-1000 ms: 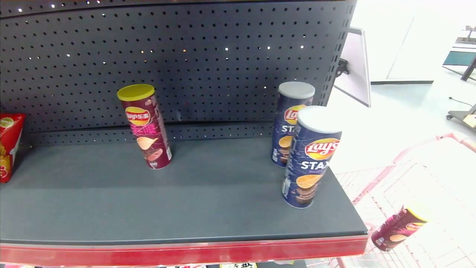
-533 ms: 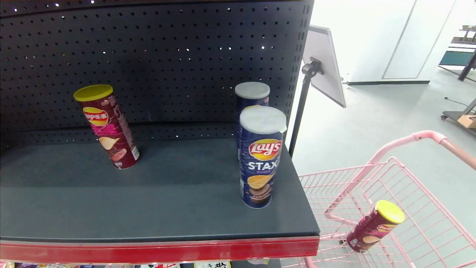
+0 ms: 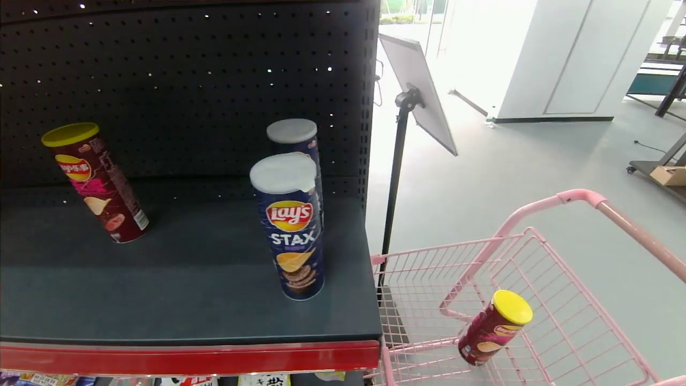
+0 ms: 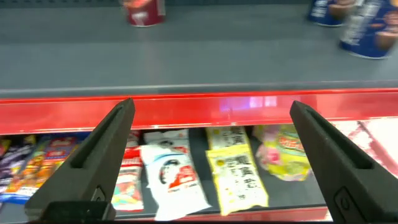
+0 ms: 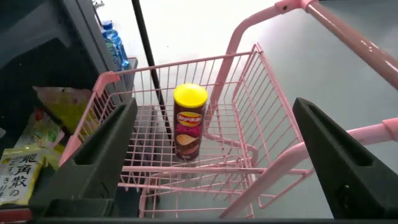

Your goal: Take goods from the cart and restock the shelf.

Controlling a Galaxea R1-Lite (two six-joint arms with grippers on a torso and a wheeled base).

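A maroon chip can with a yellow lid (image 3: 492, 328) leans inside the pink wire cart (image 3: 563, 321), to the right of the shelf. My right gripper (image 5: 214, 168) is open, its fingers (image 5: 93, 158) wide apart, with the maroon can (image 5: 189, 121) and the cart (image 5: 261, 81) some way beyond them. On the grey shelf (image 3: 161, 289) stand another maroon can (image 3: 94, 181) at the left and two blue cans, one (image 3: 290, 228) in front of the other (image 3: 296, 140). My left gripper (image 4: 214, 162) is open before the shelf's red front edge (image 4: 199, 109), holding nothing.
A sign on a black pole (image 3: 399, 134) stands behind the cart. Snack bags (image 4: 233, 168) fill the lower shelf beneath the red edge. Open grey floor (image 3: 509, 177) lies beyond the cart, with a trolley and box (image 3: 662, 171) at far right.
The head camera has moved right: the shelf and cans slid left in the picture and the cart with its can came fully into view. Nothing on the shelf moved.
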